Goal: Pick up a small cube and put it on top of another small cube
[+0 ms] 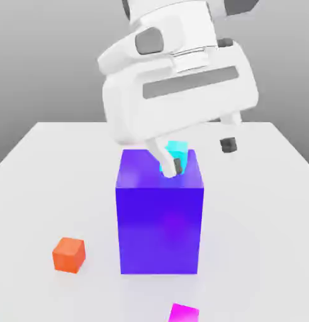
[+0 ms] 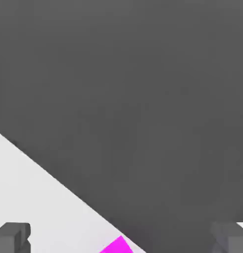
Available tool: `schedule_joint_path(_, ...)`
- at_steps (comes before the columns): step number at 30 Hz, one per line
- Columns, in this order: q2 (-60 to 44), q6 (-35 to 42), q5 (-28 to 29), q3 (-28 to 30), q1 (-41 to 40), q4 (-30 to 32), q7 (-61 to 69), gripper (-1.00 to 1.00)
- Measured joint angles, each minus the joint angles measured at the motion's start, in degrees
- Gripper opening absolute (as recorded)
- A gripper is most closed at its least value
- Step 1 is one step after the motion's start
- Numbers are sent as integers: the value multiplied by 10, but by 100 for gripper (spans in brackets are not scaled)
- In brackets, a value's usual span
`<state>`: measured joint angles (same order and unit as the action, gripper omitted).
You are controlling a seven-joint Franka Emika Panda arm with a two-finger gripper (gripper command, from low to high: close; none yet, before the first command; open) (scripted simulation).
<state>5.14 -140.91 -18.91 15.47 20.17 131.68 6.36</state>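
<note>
While the arm leans over the middle of the white table (image 1: 31,157), the scene from the exterior view's left begins with a small orange cube (image 1: 69,255) lying near the front, well apart from everything else. Next comes a tall blue block (image 1: 160,220) in the centre, with a cyan cube (image 1: 177,149) resting on its top. The gripper (image 1: 202,156) hangs there, fingers spread apart and holding nothing: one fingertip sits against the cyan cube, the other is out to the right. A magenta cube (image 1: 183,313) lies at the near edge. My worry is the tall block: closing or descending here could strike it, or nudge the cyan cube away.
</note>
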Motion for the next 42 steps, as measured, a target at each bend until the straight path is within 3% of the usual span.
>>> schedule_joint_path(7,-125,-42,-15,-8,8,3,142,0)
schedule_joint_path(15,-242,-105,62,-7,14,13,241,0)
schedule_joint_path(19,-320,-164,45,-32,-5,-2,271,0)
schedule_joint_path(20,-339,-178,38,-41,-12,-6,278,-100)
schedule_joint_path(27,-342,-179,37,-42,-13,-7,279,-100)
schedule_joint_path(31,-270,-124,72,-12,7,10,252,-100)
schedule_joint_path(42,-308,-3,-10,138,-129,-108,72,-100)
